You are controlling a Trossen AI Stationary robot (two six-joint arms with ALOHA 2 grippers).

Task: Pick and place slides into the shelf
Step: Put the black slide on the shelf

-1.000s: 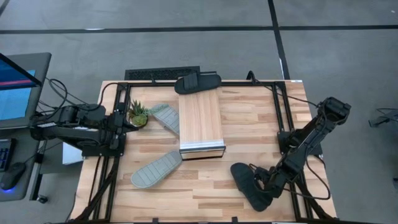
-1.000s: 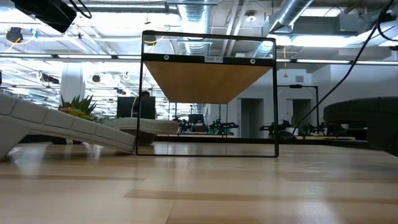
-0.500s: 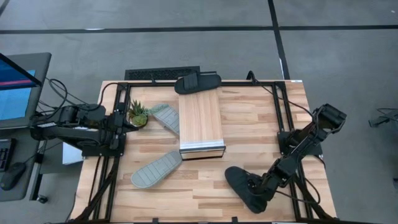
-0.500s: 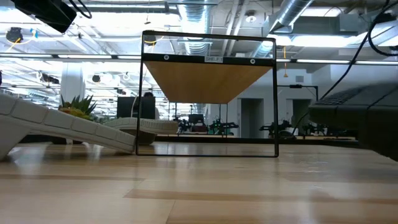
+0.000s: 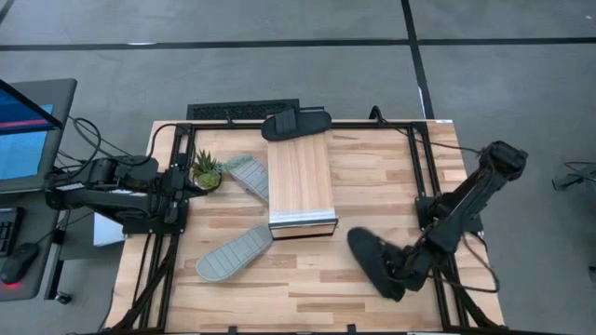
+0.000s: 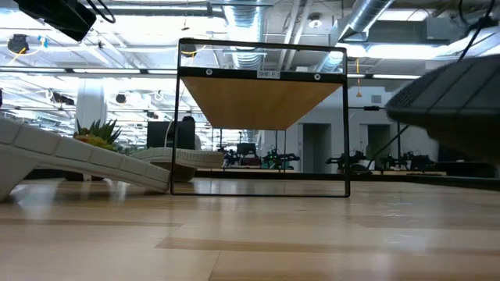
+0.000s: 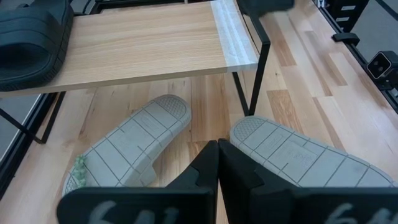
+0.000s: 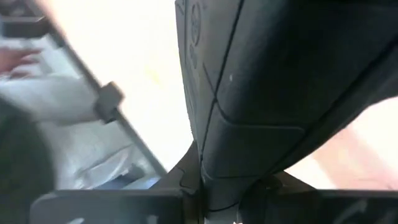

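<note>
The black slide (image 5: 372,261) near the right front of the table sits in the right gripper (image 5: 402,270), whose fingers are pinched on its edge; in the right wrist view the dark sole (image 8: 280,81) fills the frame right above them, and in the low view the sandal (image 6: 453,97) hangs tilted and clear of the tabletop, so I take it as lifted for carrying rather than resting. It hangs close to the silvery front edge of the shelf (image 5: 302,191), just off to the right of it, which looks like a sensible place to start a swing toward the opening. The other black slide (image 5: 296,124) lies across the far end of the shelf's top. One pale slide (image 5: 234,253) lies sole-up on the table in front of the shelf's left corner, and another (image 5: 248,175) leans against the shelf's left side beside a small potted plant (image 5: 206,170); both seem to be waiting their turn. The left gripper (image 7: 217,162) is parked at the table's left edge, fingers pressed together on nothing, keeping out of the way.
</note>
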